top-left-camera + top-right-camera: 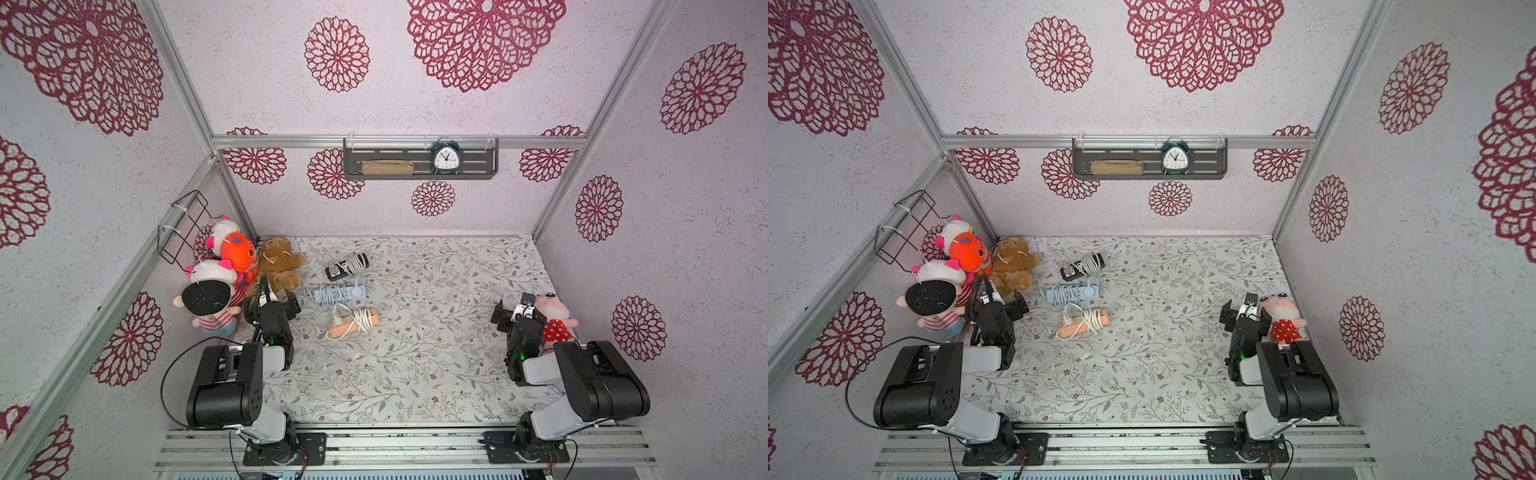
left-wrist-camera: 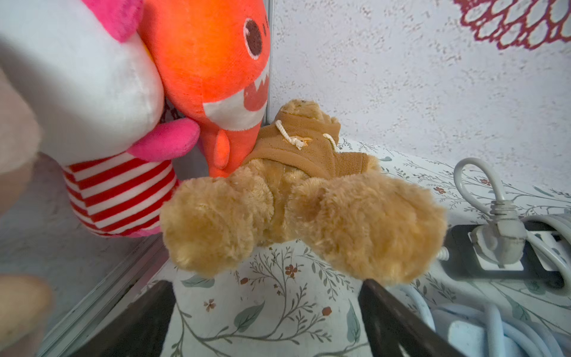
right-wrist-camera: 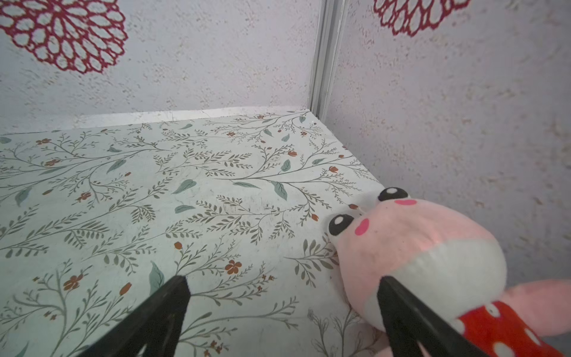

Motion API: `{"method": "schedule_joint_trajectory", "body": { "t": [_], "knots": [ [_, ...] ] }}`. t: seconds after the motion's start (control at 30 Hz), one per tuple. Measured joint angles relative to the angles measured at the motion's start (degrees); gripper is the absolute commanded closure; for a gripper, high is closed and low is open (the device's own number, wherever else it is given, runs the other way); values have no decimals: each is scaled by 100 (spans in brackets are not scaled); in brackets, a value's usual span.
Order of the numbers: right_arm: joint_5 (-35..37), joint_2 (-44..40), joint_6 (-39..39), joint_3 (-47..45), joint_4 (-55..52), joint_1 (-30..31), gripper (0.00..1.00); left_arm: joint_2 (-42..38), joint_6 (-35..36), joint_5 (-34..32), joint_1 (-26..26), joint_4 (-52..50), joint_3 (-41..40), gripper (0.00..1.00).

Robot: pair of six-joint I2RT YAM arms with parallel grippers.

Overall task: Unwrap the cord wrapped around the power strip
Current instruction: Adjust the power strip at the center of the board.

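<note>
1. Grippers: we see left gripper [image 2: 267, 282] and right gripper [image 3: 284, 278] spread apart, empty.
2. Black power strip [image 1: 347, 266], blue power strip [image 1: 340, 293], orange power strip [image 1: 353, 323] on table [image 1: 436, 291] near left gripper, cord [image 1: 363, 318] wrapped on each.

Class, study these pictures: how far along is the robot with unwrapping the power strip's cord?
Done: nothing; the black power strip, pale blue power strip and peach power strip all lie with cords coiled round them. In hand: nothing; left gripper and right gripper are open and empty. Remaining: the whole unwrapping.
</note>
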Motion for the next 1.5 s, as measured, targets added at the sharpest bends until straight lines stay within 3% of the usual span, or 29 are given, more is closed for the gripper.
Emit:
{"method": "schedule_joint_trajectory", "body": {
  "t": [0.83, 0.93, 1.03, 1.2, 1.33, 1.5],
  "knots": [
    [-245, -15, 7, 42, -208, -131, 1, -20, -4, -79, -9, -87, 26, 2],
    [-378, -284, 0, 634, -1506, -138, 1, -407, -76, -267, -28, -1241, 433, 2],
    [-549, -713, 15, 1700, -3021, -107, 1, -1226, -289, -490, -42, -2704, 1357, 2],
    [-962, -874, 369, 3344, -5195, 151, 1, -2168, -1215, -634, -118, -4780, 2708, 2],
    [-1360, -557, 778, 4151, -6666, 859, 1, -2492, -2131, -179, -273, -6059, 2651, 1],
    [-2422, 179, 1110, 4743, -7534, 1864, 3, -2531, -2911, 433, -846, -7431, 2240, 2]
  ]
}}
